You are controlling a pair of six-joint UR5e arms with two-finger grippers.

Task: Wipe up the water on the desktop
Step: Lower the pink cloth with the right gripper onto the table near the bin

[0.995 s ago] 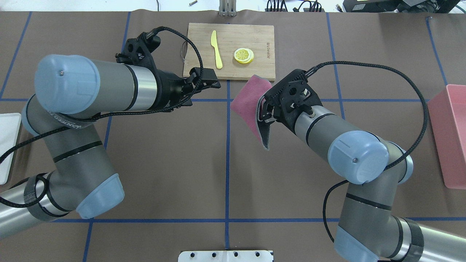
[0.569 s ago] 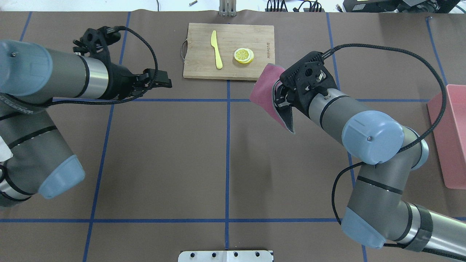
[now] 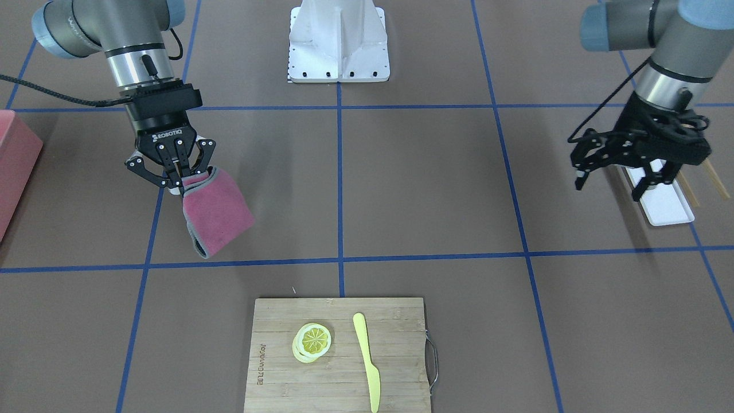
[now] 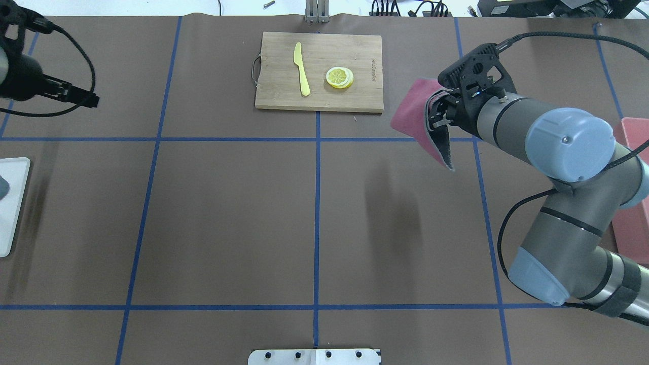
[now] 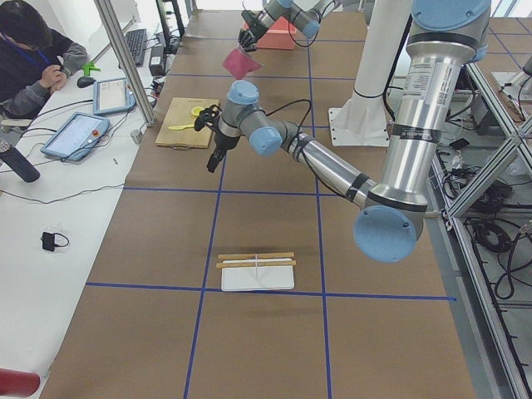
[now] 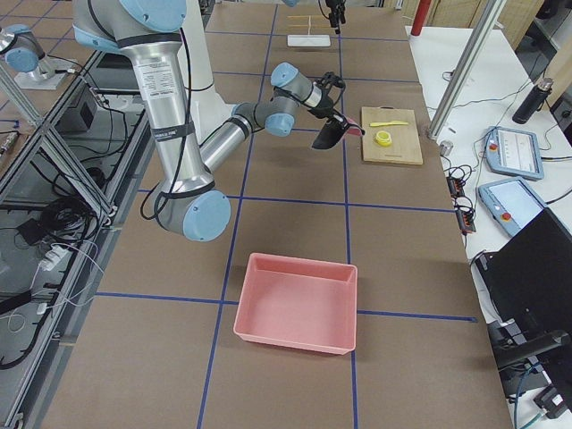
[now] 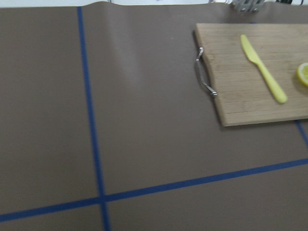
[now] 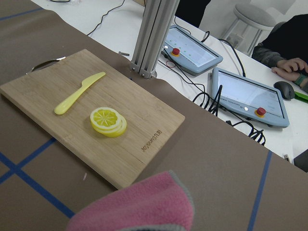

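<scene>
Water is not showing anywhere on the brown worktop (image 4: 228,213) you are watching. No view has a puddle, a sheen or a wet patch, so I am judging progress from the poses alone.

At the left of the overhead view, the left hand (image 3: 609,186) is hovering above the worktop near the white tray (image 3: 668,212). Its fingers are standing apart and carrying nothing.

Toward the middle, the bamboo cutting board (image 4: 274,91) is lying at the far edge. A yellow knife (image 4: 302,76) and lemon slices (image 4: 339,77) are resting on it, and neither arm is touching them.

Further right, the right hand (image 3: 180,178) is pinching the pink cloth (image 3: 218,215) by its upper edge. The cloth is dangling in the air just right of the board, not touching the worktop. At the far right, the pink bin (image 6: 295,304) is sitting near the worktop's end.

With the cloth lifted and the surface looking dry, you are probably seeing the wiping as done. In that case, what is remaining is putting the cloth away, perhaps in the bin. If a wet spot is escaping these cameras, though, the wipe itself is still waiting.
</scene>
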